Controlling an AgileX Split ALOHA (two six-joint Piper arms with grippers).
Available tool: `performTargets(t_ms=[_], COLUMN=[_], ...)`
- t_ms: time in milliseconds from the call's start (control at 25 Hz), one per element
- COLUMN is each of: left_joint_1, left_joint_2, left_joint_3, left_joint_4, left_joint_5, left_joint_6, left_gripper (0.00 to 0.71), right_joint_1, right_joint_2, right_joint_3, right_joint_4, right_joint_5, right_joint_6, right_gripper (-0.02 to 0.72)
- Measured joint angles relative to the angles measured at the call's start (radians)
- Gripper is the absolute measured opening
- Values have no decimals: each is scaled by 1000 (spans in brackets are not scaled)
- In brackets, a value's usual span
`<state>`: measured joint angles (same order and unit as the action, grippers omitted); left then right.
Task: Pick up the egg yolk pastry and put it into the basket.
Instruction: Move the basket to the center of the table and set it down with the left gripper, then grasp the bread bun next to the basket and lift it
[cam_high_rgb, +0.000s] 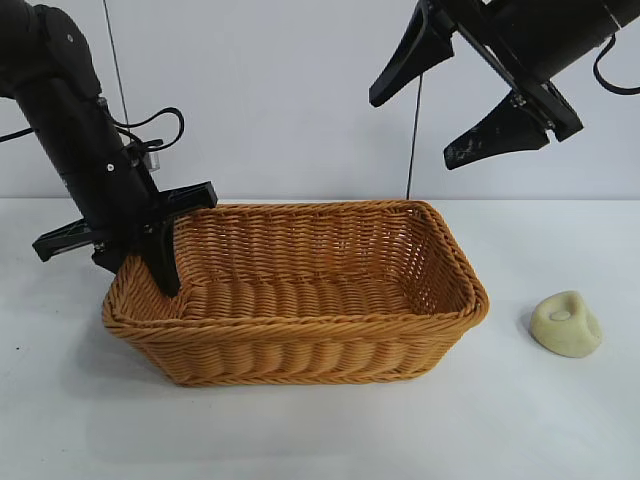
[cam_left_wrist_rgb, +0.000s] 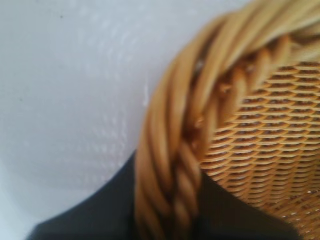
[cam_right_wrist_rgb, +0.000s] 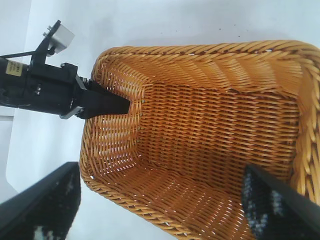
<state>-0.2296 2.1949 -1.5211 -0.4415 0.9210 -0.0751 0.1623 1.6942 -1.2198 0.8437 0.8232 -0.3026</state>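
pastry handling: we judge the egg yolk pastry (cam_high_rgb: 566, 323) light, soft and crumbly, matte so not slippery; a hard squeeze could dent it
grip spot: we'd close across its rounded sides low down, not on the dimpled top
pastry look: small pale yellow-cream lump, smooth, shallow dimple on top
pastry place: on the white bench (cam_high_rgb: 560, 420), well apart from the basket (cam_high_rgb: 300, 345) on the right-arm side, untouched
basket: big orange-brown wicker, flaring sides, braided rim, nothing inside that we see
left gripper (cam_high_rgb: 140, 240): at the basket's left-end rim, jaws straddling the braid, one finger inside the wall, one outside; clamped or loose we cannot tell
right gripper (cam_high_rgb: 470, 95): high above the basket's far right end, jaws wide apart, holding nothing
progress: we judge the pick not yet begun; the right arm sits closer to the pastry
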Motion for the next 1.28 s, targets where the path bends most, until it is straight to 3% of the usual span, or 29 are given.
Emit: performTargets(t_ms=[40, 120, 240, 560, 880, 1000, 1280], left_joint_1=[0, -1, -3, -3, 1, 29, 143], left_joint_2=[0, -1, -20, -137, -159, -159, -159], left_joint_3=[0, 0, -5, -133, -263, -271, -271], left_joint_4=[-2, -2, -2, 59, 340, 364, 389], left_joint_5=[2, 4, 14, 145, 258, 270, 289], left_joint_6=[0, 0, 0, 0, -91, -96, -28], left_gripper=[455, 596, 668, 692, 692, 692, 692], right_joint_1=[0, 0, 0, 0, 0, 0, 0], right_joint_2=[0, 0, 0, 0, 0, 0, 0], right_joint_3=[0, 0, 0, 0, 0, 0, 0], right_joint_4=[0, 0, 0, 0, 0, 0, 0], right_joint_5=[0, 0, -2, -3, -3, -3, -12], right_joint_6=[0, 0, 0, 0, 0, 0, 0], right_gripper=[624, 624, 624, 624, 624, 624, 624])
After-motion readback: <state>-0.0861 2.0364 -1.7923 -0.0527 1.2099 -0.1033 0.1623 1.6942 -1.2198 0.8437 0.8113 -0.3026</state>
